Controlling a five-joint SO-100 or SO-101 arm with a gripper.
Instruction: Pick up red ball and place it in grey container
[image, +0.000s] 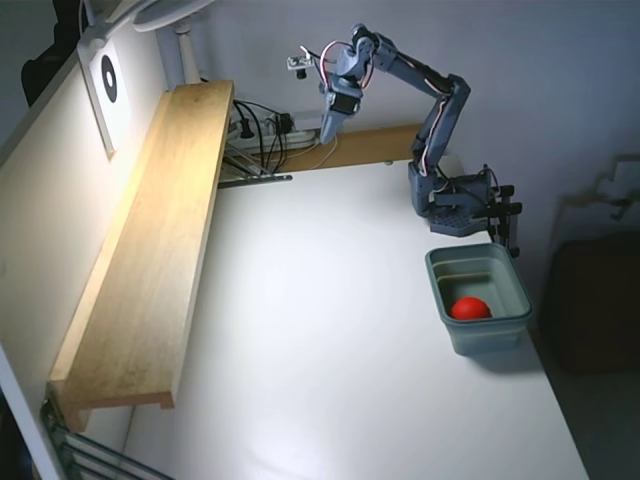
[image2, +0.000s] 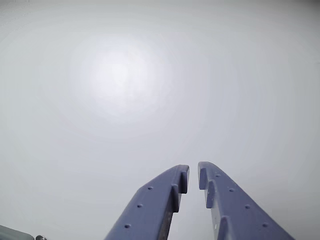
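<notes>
The red ball (image: 469, 308) lies inside the grey container (image: 487, 336), which stands near the table's right edge in the fixed view, just in front of the arm's base. My gripper (image: 328, 135) hangs high over the back of the table, far to the left of the container, pointing down. In the wrist view my gripper (image2: 193, 172) has its blue fingers (image2: 165, 200) almost together with only a thin gap, and nothing is between them. Only bare white table shows under it there. The ball is out of the wrist view, but a corner of the container shows at its bottom left.
A long wooden shelf (image: 150, 250) runs along the table's left side. Cables and a power strip (image: 265, 130) lie at the back left. The arm's base (image: 455, 205) is clamped at the right edge. The white table (image: 330, 330) ends just beyond the container.
</notes>
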